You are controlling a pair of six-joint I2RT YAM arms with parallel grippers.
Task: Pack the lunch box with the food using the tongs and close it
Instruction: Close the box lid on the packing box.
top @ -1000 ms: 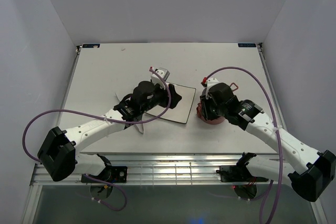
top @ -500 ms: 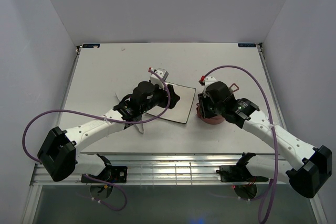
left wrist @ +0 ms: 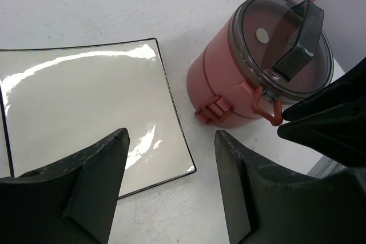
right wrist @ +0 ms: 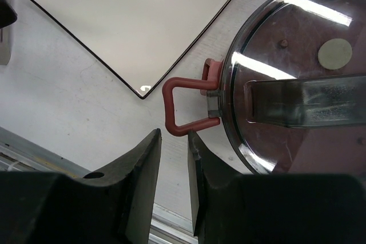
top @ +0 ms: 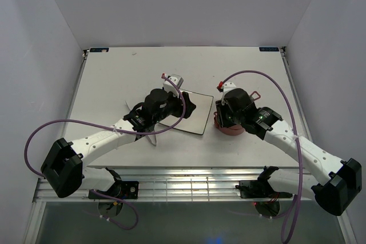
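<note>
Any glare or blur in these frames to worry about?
Left wrist: bright glare streaks on the square plate. Right wrist: streaky reflections across the lunch box lid, and the right gripper's fingers are dark and soft. Top external: even light, sharp.

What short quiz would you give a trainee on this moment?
1. True or false: the square plate holds food.
2. The lunch box is: A open and unstacked, B stacked with its lid on, C tipped over.
3. Which gripper's jaws stand wider apart?
Key: 1 false, it is bare. 2 B. 3 the left gripper, over the square plate; the right gripper is only narrowly open beside the lunch box.
</note>
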